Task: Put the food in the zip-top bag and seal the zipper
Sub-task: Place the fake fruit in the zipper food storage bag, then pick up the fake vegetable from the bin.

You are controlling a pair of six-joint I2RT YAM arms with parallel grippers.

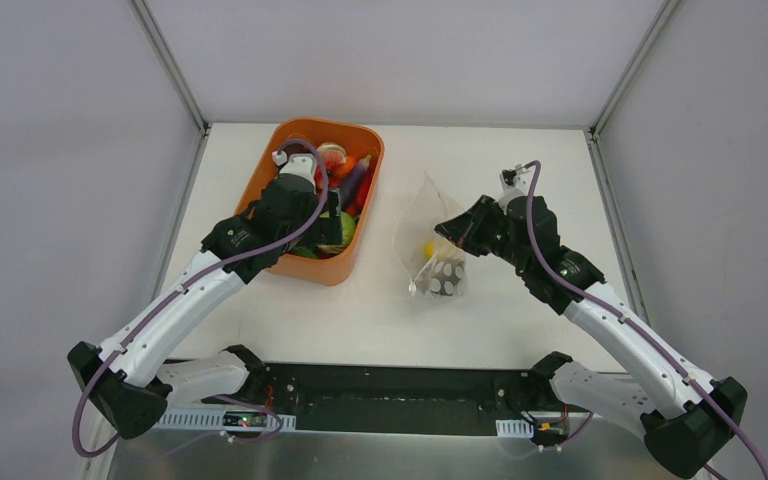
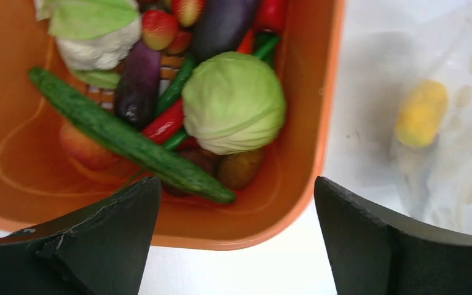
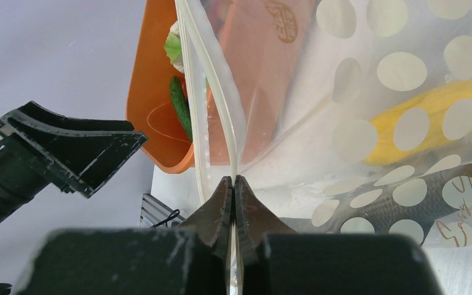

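The food lies in an orange tub: a green cabbage, a cucumber, a purple eggplant and a white cauliflower. My left gripper is open and empty above the tub's near right corner. The clear dotted zip-top bag stands lifted to the right of the tub, with one yellow piece inside. My right gripper is shut on one side of the zipper. The zipper's other strip hangs apart from it, so the bag's mouth is open.
A dark patterned patch shows at the bag's near end on the white table. Grey walls close in the left, right and back. A black rail with the arm bases runs along the near edge.
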